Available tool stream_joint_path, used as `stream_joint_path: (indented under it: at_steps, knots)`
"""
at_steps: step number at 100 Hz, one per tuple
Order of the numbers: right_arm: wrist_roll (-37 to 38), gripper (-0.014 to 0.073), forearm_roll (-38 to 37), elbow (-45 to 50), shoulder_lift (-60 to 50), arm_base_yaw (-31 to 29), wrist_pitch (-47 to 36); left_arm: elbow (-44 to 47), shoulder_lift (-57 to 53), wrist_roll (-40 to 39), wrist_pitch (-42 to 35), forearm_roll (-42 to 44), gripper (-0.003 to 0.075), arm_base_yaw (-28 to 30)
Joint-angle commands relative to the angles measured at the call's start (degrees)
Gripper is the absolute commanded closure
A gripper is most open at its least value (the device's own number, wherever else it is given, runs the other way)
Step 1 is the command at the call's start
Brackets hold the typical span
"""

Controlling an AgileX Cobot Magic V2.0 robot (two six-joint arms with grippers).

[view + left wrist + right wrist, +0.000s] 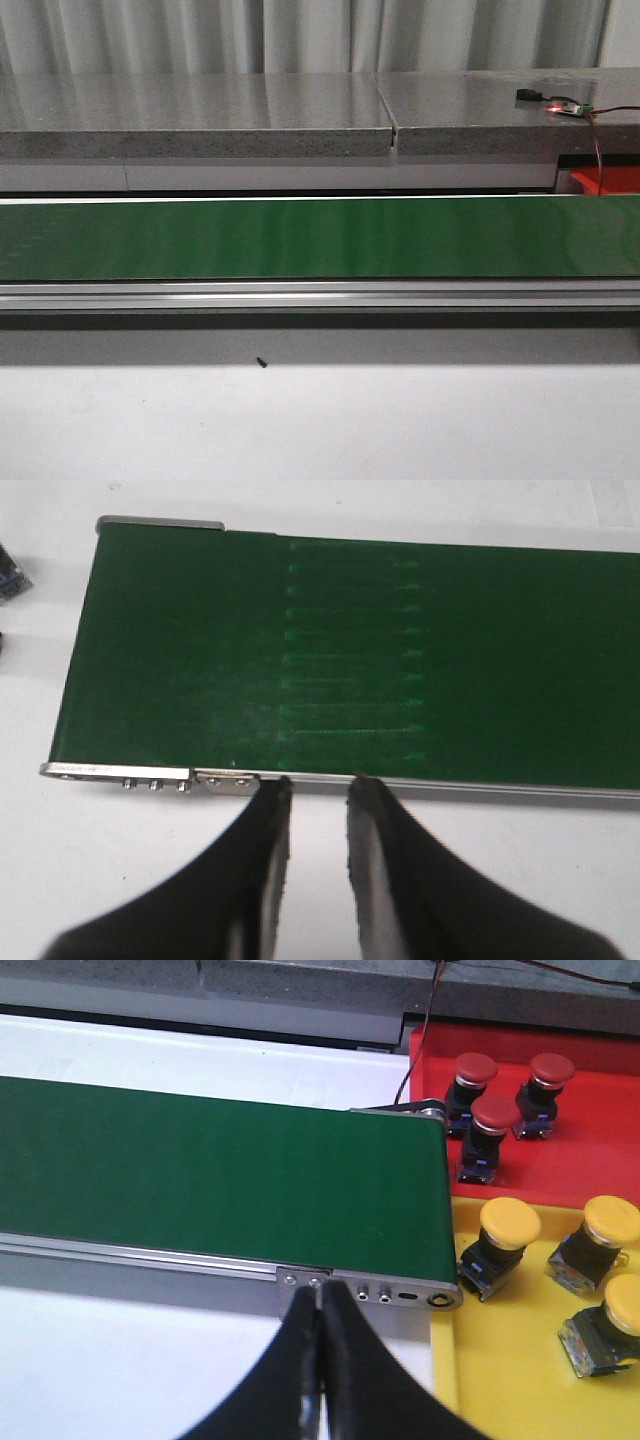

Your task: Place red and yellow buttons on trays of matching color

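Note:
In the right wrist view three red buttons (495,1120) sit in the red tray (590,1160), and three yellow buttons (508,1225) sit in the yellow tray (510,1360) beside the end of the green conveyor belt (220,1175). My right gripper (320,1295) is shut with nothing in it, over the white table at the belt's near rail. My left gripper (318,790) is open and holds nothing, at the near rail by the other end of the belt (350,650). No button lies on the belt (300,235). A corner of the red tray (605,182) shows in the front view.
A grey stone ledge (300,110) runs behind the belt, with a small circuit board (565,108) and its wires at the right. A tiny dark speck (261,362) lies on the white table. Dark objects (10,580) show at the edge of the left wrist view.

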Motion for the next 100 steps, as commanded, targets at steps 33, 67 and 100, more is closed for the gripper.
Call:
stream_joint_path:
  at_steps: [33, 67, 100]
  knots:
    - [-0.53, 0.071, -0.11, -1.28, 0.36, -0.21, -3.71, -8.23, 10.02, -2.13, -1.53, -5.09, 0.0174, 16.27]
    - [-0.53, 0.071, -0.11, -1.28, 0.36, -0.21, -3.71, -11.45, 19.6, -1.92, 5.04, -7.37, 0.0174, 28.57]
    - [-0.53, 0.071, -0.11, -1.28, 0.36, -0.21, -3.71, -19.35, 28.53, -1.92, 12.82, -7.26, 0.0174, 32.31]
